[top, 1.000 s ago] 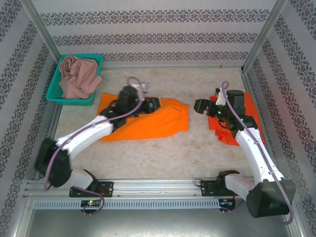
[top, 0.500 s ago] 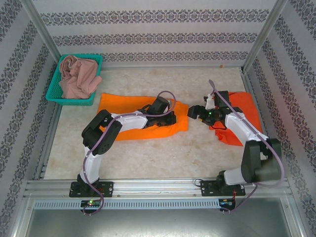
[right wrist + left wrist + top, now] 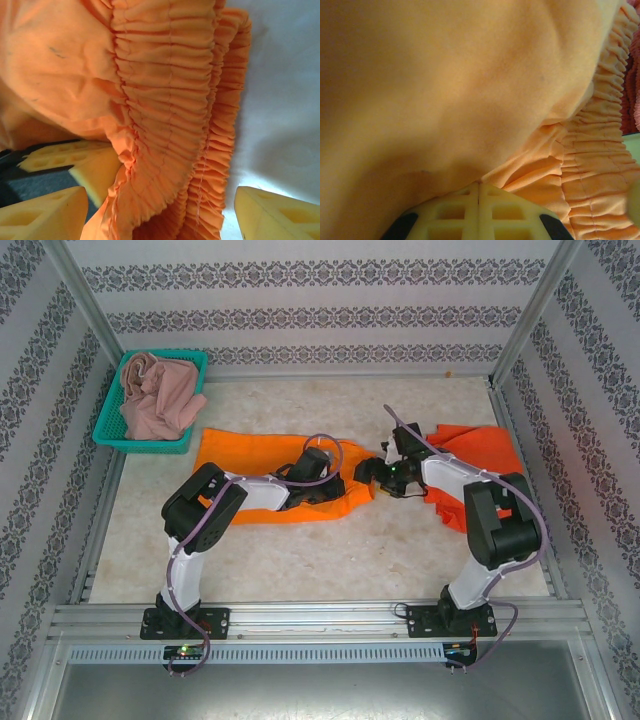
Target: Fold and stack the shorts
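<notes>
Both arms have swung inward to the bright orange shorts (image 3: 240, 452), which lie mid-table. Your left gripper (image 3: 479, 186) is pinched shut on the cloth; your right gripper (image 3: 160, 210) straddles the waistband, jaws apart. The fold is beginning: close the right as the left lets go.

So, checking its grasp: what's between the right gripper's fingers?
The bright orange shorts' waistband hangs between the right gripper's open fingers, in the right wrist view.
</notes>
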Robot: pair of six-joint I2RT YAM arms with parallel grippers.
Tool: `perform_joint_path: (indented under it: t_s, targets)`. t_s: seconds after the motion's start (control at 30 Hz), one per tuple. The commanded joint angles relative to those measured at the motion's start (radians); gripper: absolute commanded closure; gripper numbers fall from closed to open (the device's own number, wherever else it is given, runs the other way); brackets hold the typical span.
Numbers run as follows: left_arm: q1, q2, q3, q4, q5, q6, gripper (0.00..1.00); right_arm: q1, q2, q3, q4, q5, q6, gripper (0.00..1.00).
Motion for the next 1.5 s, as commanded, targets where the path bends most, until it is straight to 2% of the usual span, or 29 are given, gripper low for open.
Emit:
perform_joint_path:
  t_s: [0.0,0.23,0.43,0.83,0.93,1.07,1.2,1.3,1.47]
  targets:
    - [0.010,0.025,-0.049,-0.075,-0.045,-0.017,1.00,0.010,0.021,0.036,0.020,0.055,0.030,0.23]
    - [0.009,0.028,-0.050,-0.065,-0.039,-0.023,1.00,0.012,0.047,0.031,0.035,0.064,0.047,0.23]
    - [0.010,0.027,-0.043,-0.085,-0.039,-0.007,1.00,0.018,0.073,0.036,0.064,0.045,0.068,0.28]
    - [0.010,0.032,-0.046,-0.076,-0.034,-0.008,1.00,0.035,0.092,0.019,0.159,0.004,0.131,0.44]
    - [0.010,0.028,-0.044,-0.076,-0.032,-0.008,1.00,0.041,0.108,0.018,0.172,0.008,0.131,0.51]
    - [0.016,-0.009,-0.040,-0.080,-0.043,0.004,1.00,0.052,0.143,0.009,0.191,0.019,0.129,0.65]
    - [0.044,-0.124,-0.070,-0.088,-0.067,0.035,0.87,0.050,0.106,-0.001,0.133,0.098,0.079,0.84]
    - [0.067,-0.242,-0.089,-0.131,-0.091,0.075,0.71,0.042,0.039,0.016,0.014,0.190,0.000,0.97]
    - [0.099,-0.439,-0.137,-0.210,-0.151,0.133,0.40,-0.024,-0.100,0.069,-0.204,0.300,-0.142,1.00]
